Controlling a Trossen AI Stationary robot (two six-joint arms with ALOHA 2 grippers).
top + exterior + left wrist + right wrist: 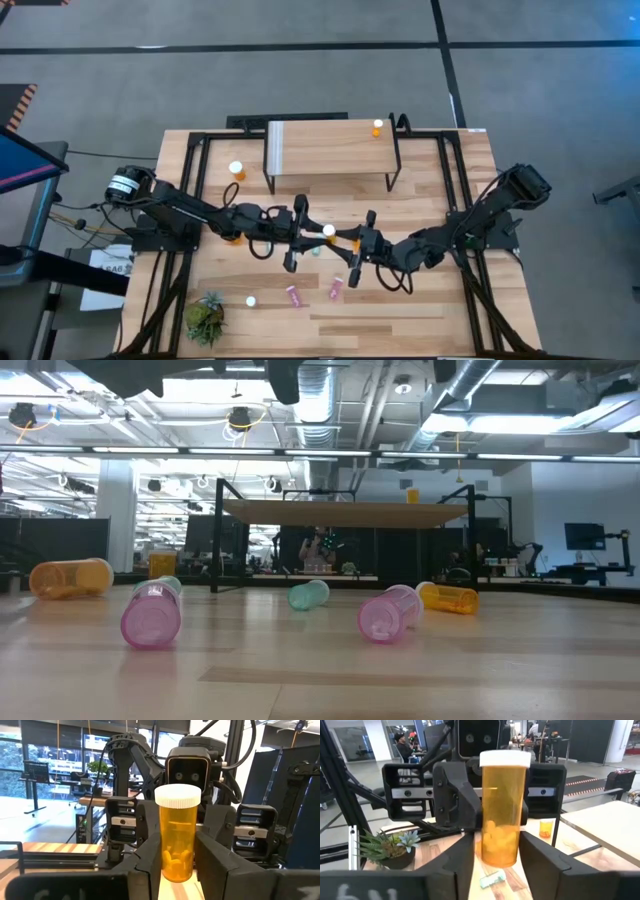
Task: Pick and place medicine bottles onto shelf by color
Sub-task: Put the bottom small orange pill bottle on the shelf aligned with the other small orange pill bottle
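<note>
A: We have an orange bottle (176,840) upright in mid-air above the desk (420,310), caught between the two arms in front of the shelf (325,145). The left end effector (176,857) is clenched on it. The right end effector (495,855) brackets it too, though we cannot tell whether its fingers are gripping or letting go.

B: Then, as we judge it, this is a handover. One side should hold firm before the other releases, and the bottle should stay vertical.

A: Agreed. Another orange bottle (377,127) already stands on the shelf's far right corner, so we would aim beside it.

B: We should mind the shelf's front edge and its black legs. Below us lie a teal bottle (308,594) and two pink ones (151,615), so we lift clear rather than sweep low.
</note>
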